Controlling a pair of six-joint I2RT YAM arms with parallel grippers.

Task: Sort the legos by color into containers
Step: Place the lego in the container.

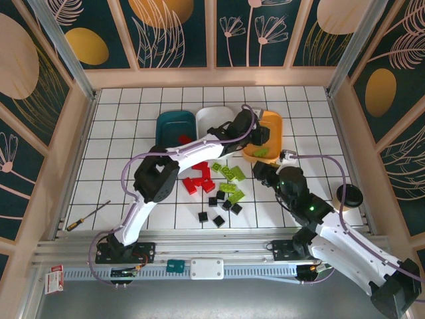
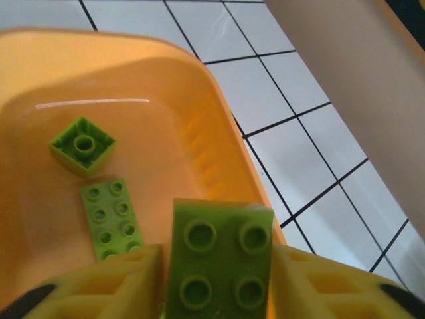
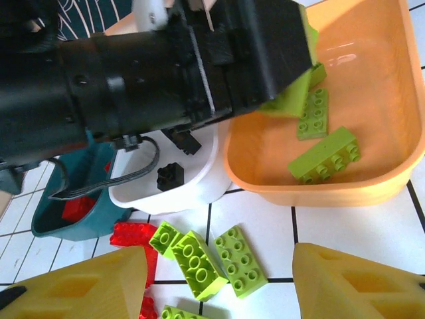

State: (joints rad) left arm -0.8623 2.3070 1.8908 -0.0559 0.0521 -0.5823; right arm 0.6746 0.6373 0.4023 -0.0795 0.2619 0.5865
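Left claw [image 2: 216, 284] pinches a lime-green brick [image 2: 219, 242], likely light, stiff and slick, by its flat sidewalls over the orange tray [image 2: 166, 86]; right claw [image 3: 222, 282] spread empty above loose green bricks [image 3: 242, 259].

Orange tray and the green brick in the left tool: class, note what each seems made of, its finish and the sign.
Orange tray: likely moulded plastic, glossy; a bright streak of light lies on its smooth floor. Green brick in the left tool: likely hard plastic, smooth with a slight sheen; crisp moulded studs catch soft highlights.
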